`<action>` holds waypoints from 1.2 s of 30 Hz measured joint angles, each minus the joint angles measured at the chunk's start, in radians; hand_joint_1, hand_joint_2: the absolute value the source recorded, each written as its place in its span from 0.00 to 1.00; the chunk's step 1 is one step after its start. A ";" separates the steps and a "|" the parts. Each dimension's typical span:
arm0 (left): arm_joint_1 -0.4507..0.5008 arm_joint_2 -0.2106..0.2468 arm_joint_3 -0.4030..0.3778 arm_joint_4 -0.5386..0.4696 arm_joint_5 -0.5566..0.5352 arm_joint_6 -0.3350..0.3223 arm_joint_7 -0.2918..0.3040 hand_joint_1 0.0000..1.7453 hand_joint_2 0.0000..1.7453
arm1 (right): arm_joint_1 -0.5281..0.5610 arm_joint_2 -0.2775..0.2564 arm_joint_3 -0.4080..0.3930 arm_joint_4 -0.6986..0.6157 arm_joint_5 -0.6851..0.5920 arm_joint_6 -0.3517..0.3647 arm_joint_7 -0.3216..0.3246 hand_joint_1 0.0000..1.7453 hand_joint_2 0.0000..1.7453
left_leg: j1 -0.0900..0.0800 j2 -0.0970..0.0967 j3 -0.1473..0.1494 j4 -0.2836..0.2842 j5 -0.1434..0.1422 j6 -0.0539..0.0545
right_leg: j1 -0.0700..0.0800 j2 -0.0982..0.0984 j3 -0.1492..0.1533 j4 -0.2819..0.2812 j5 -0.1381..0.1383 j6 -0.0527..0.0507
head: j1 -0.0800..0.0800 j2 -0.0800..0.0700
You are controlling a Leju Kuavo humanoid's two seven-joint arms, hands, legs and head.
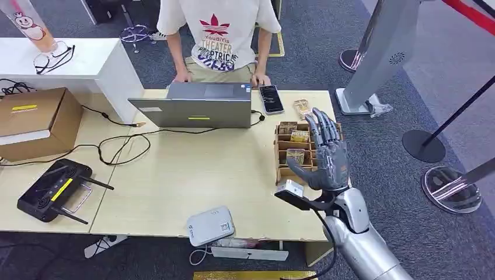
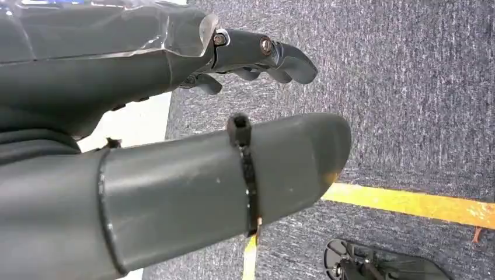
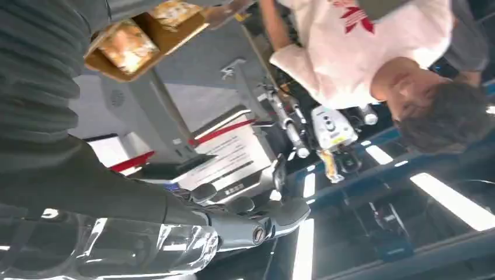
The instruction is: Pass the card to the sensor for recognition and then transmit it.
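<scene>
The silver, smooth-shelled right arm (image 1: 365, 245) entered the head view from the lower right and ended in the dark grey, many-fingered right hand (image 1: 327, 154). That hand stood raised over the table's right end with its fingers (image 1: 323, 129) spread and extended away from the robot, holding nothing. It hovered above the brown slotted wooden card rack (image 1: 292, 153). The cards stood in this rack: small printed rectangular cards (image 1: 296, 155), upright in the slots, with their long axes running across the table (the faces were too small to read).

The white rounded plastic sensor box (image 1: 210, 226) lay flat near the front edge of the pale wooden table (image 1: 192, 169), well apart from the rack. A grey laptop (image 1: 198, 104) stood open at the far edge, with a black smartphone (image 1: 271, 98) just beside it. A person in a white printed T-shirt (image 1: 219, 32) sat behind the laptop. A black antenna-fitted controller (image 1: 51, 189) and a brown cardboard box (image 1: 35, 121) occupied the table's left part.

In the left wrist view, the dark grey left hand (image 2: 175, 116) hung over grey carpet (image 2: 408, 87), fingers loosely curled and apart, holding nothing.
</scene>
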 joint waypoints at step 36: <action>0.004 -0.012 0.019 0.000 0.002 0.012 -0.011 0.00 0.00 | 0.029 -0.025 -0.080 0.064 0.069 0.041 0.025 0.32 1.00 | 0.000 0.000 0.000 0.000 0.000 0.000 | 0.000 0.000 0.000 0.000 0.000 0.000 | 0.000 0.000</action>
